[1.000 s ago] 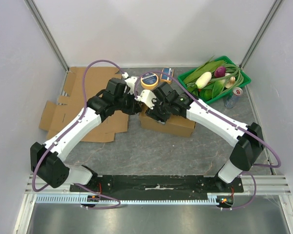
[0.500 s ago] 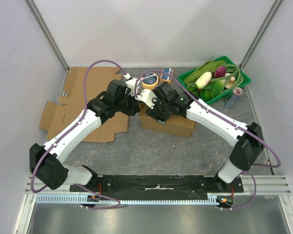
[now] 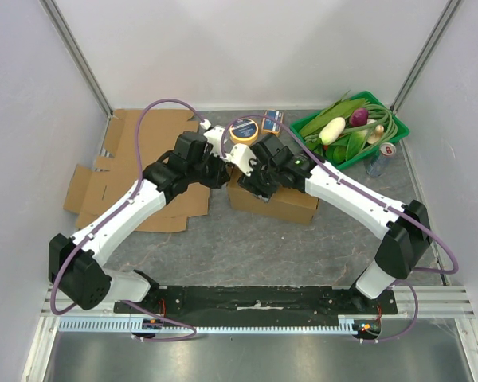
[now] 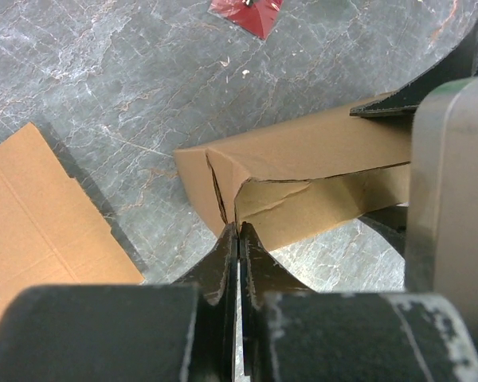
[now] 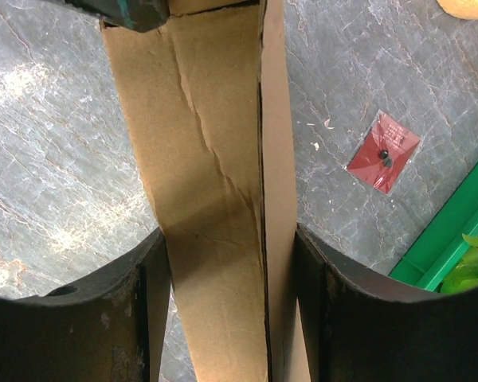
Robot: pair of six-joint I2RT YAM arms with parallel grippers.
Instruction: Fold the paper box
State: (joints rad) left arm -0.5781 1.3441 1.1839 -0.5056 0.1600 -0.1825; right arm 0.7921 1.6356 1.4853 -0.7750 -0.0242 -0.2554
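**Item:** paper box (image 3: 280, 202), brown cardboard, lying long side down mid-worktop (image 3: 247, 247), between the two arms.

**Condition:** body already raised into an oblong. A lengthwise seam at the top panel's edge shows an open, dark gap in the right wrist view. The top panel is wrinkled. The end nearest the left arm is unfinished: its flap is creased, with a dark gap along its edge and a split at the corner.

**Holds:**
- Right claw (image 5: 227, 318): clamped across the box's width, a finger against each long side.
- Left claw (image 4: 237, 235): fingers pressed together at the unfinished end, apparently nipping the thin edge of the flap. Whether they truly hold the card is hard to tell.

**Progress, estimated:** late. The walls and top are formed, and the end flap has yet to be tucked and seated. The far end is hidden.

**Adjacent:**
- Flat cardboard sheets (image 3: 119, 183) to the left.
- Green basket of vegetables (image 3: 352, 127) at the back right.
- Tape roll (image 3: 244, 132) behind the box.
- Small red packet (image 5: 384, 151) beside it.
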